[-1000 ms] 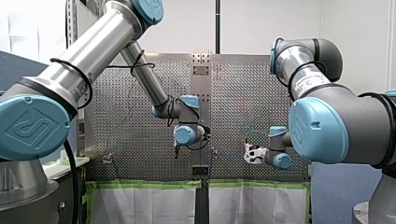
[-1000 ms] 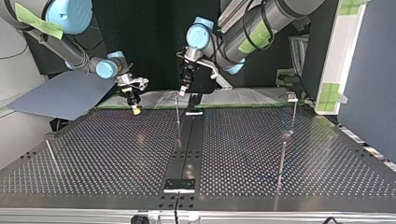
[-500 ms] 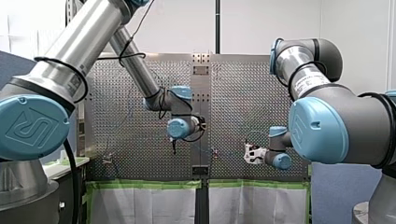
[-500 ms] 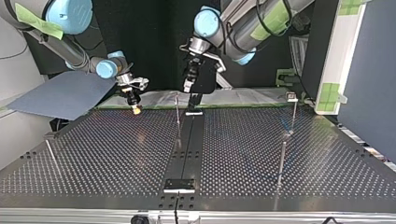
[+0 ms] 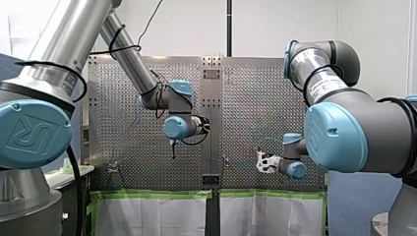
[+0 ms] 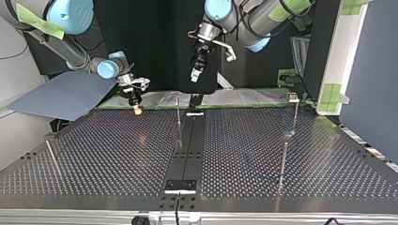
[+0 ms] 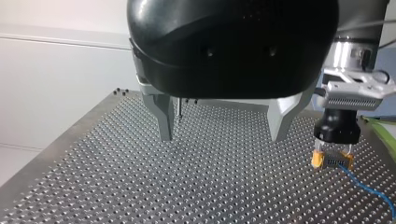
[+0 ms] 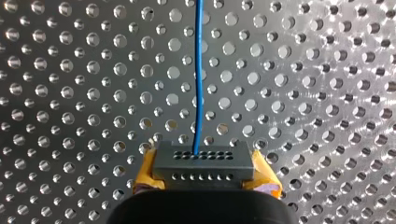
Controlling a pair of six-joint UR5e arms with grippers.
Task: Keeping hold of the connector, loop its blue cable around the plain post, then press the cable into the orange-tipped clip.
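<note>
Connector (image 8: 203, 158) is a small dark block with rows of tiny holes. My right tool (image 8: 205, 176) is clenched on it, with its yellow pads (image 8: 148, 175) pressed on two sides. Its blue cable (image 8: 198, 84) comes out of one hole. The cable runs straight ahead of the connector, over the desk (image 8: 70, 70) full of little round holes.

In the top view a thin metal stick, the middle post (image 6: 179, 117), stands up on the desk beside a black strip (image 6: 187, 154). My right tool, with the connector, hangs near the middle post, at its left in that view. Its yellow tip is low, just over the desk, and it is apart from the post. My left tool (image 6: 195, 77) hangs higher than the middle post's top and a little to its right in that view. It is well up off the desk.

In the left wrist view my left tool is released. Its two metal fingers (image 7: 164, 119) stand wide apart and nothing is between them. Beside it, in that same view, my right tool shows with the connector in its yellow pads. The blue cable trails away from the connector, low over the desk. I cannot tell if the cable touches the desk.
</note>
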